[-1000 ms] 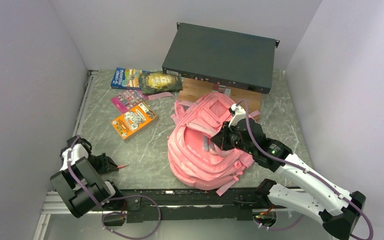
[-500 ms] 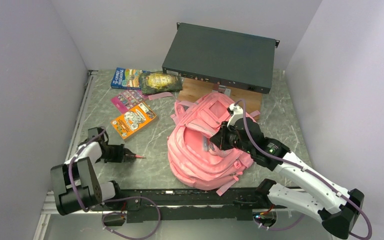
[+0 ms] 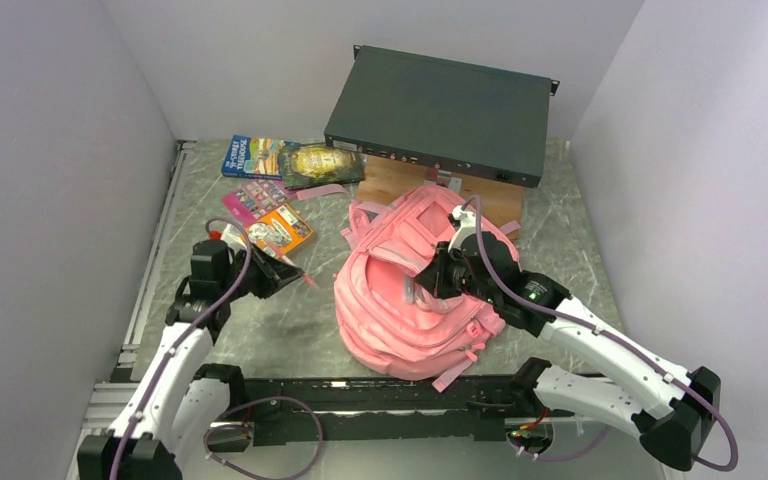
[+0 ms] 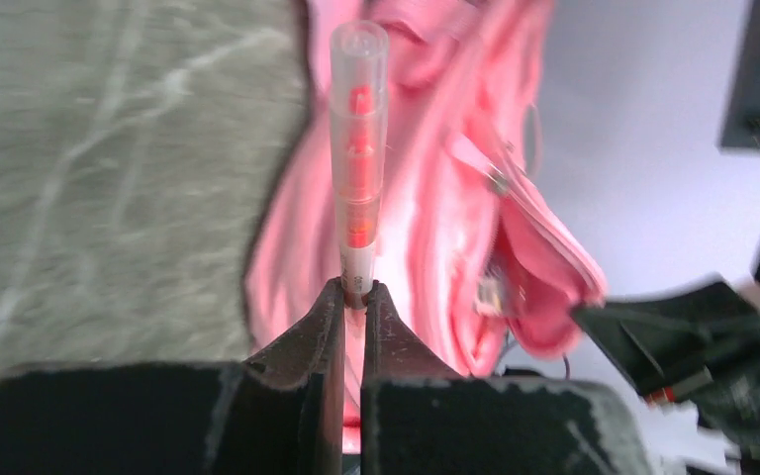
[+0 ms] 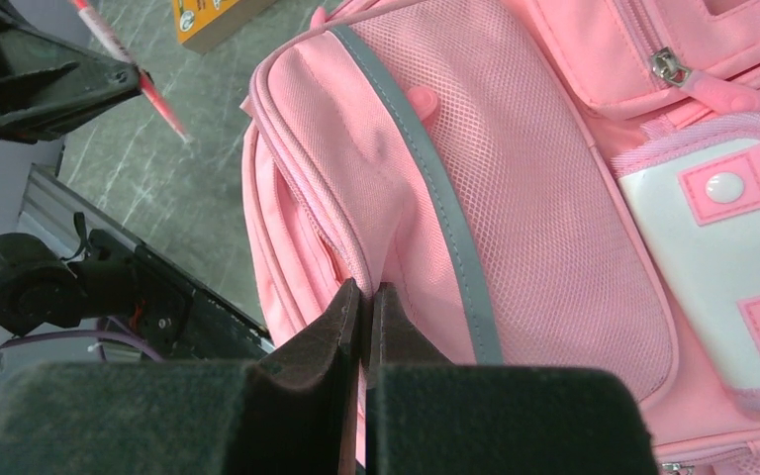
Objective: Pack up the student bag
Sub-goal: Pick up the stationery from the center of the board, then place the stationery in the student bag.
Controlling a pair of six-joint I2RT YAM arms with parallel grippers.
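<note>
Two grippers, each clamped shut on something.
The right gripper [image 5: 366, 295] pinches the student bag [image 5: 515, 198] at its seam; the left gripper [image 4: 354, 295] grips a red pen [image 4: 358, 148], with the bag just beyond.

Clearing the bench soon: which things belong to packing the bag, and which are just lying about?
Job: student bag, pinched by the right fingers; pen, in the left fingers; orange book and blue book, probably to pack.
Lying about: black rack unit; wooden board.

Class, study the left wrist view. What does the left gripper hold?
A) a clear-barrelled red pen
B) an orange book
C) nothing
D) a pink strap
A: the left gripper is shut on the middle of the clear-barrelled red pen, which points toward the soft pink fabric backpack.
</note>
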